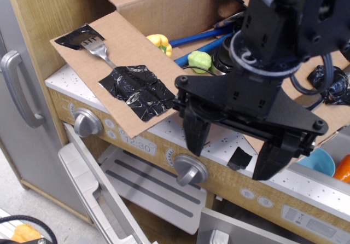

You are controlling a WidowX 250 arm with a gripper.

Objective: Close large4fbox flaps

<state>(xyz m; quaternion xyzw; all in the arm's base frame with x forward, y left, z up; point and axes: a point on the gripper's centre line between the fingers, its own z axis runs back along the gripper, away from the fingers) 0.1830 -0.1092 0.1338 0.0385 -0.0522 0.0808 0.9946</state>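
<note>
Toy stove [164, 162] beneath; flap [117, 71] splayed outward, down-left.

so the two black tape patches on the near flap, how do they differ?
The upper tape patch sits at the flap's far-left corner, over the fork's tines; it is small and fairly flat. The lower tape patch sits nearer the flap's front edge, over the fork handle; it is larger, crinkled and glossy, close to the gripper. Both are black and pin the same fork to the brown flap.
</note>
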